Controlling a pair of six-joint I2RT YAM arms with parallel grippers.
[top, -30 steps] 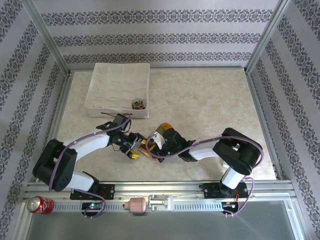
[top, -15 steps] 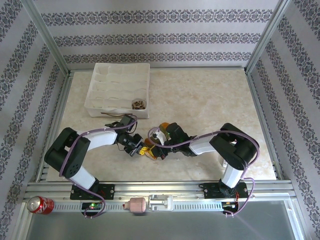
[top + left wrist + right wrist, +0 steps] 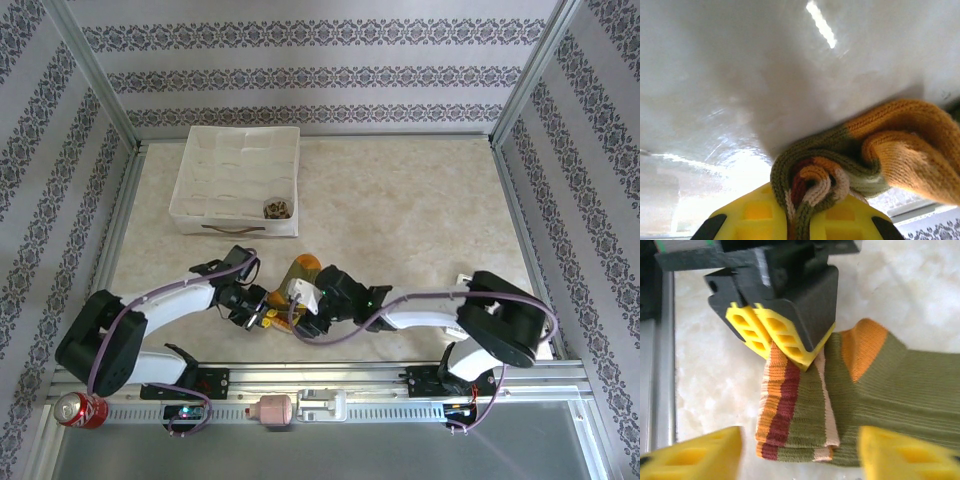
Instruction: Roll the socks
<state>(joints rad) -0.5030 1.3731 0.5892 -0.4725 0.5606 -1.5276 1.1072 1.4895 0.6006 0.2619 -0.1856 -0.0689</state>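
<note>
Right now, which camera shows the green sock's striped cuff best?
Right wrist: the striped cuff lies in full view, pinched at its top edge by the left gripper. Left wrist sees it bunched, very close, between its own fingers. Top external catches an orange patch of sock between the two arms.

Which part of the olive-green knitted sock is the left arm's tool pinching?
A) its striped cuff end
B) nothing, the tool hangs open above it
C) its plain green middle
A: the right wrist view shows the left tool shut on the orange, red and cream striped cuff of the olive-green knitted sock.
</note>
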